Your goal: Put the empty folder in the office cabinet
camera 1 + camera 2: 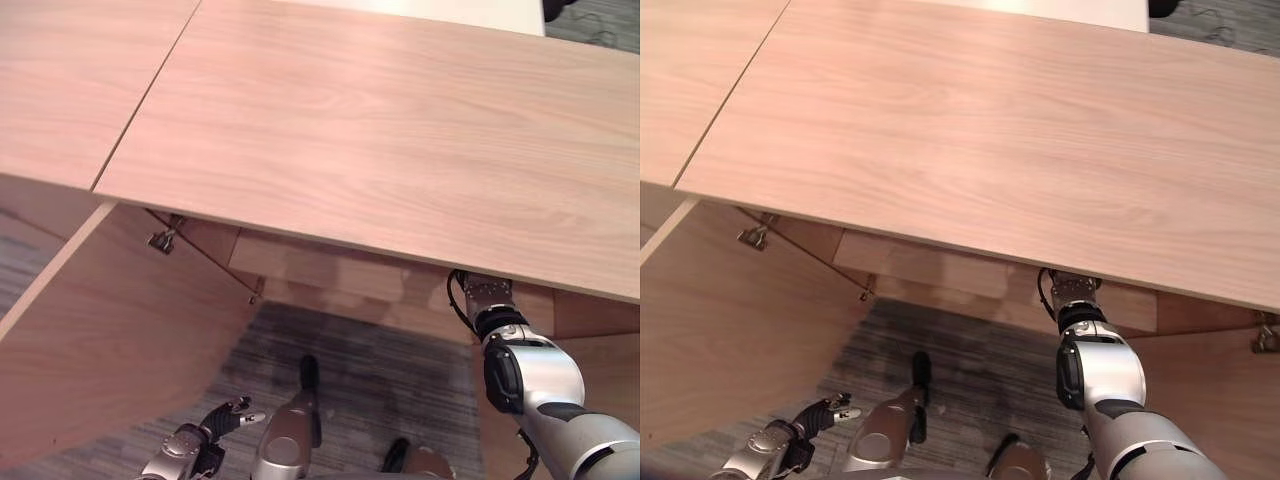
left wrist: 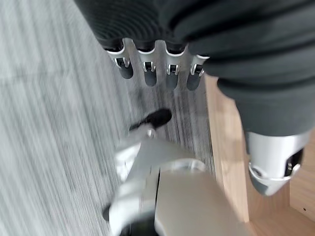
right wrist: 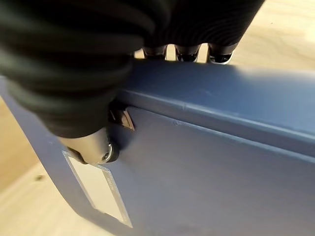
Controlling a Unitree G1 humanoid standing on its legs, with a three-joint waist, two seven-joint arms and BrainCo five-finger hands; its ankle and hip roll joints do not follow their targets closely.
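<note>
Left hand (image 1: pixel 225 418) hangs low, fingers relaxed, empty, beside open wooden cabinet door (image 1: pixel 110 340). Right hand (image 3: pixel 93 142) pinches stiff dark-blue folder (image 3: pixel 211 167) at spine, inside cabinet beneath light wood worktop (image 1: pixel 380 130) front edge. Light, smooth; spine grip best.

Blue folder (image 3: pixel 206 162) with a pale blank label (image 3: pixel 101 189) on its spine, clamped in the right robot hand (image 3: pixel 93 147): thumb on one face, fingers over the top edge. Sitting inside the light wood office cabinet (image 1: pixel 400 130), door (image 1: pixel 110 350) swung open.
</note>
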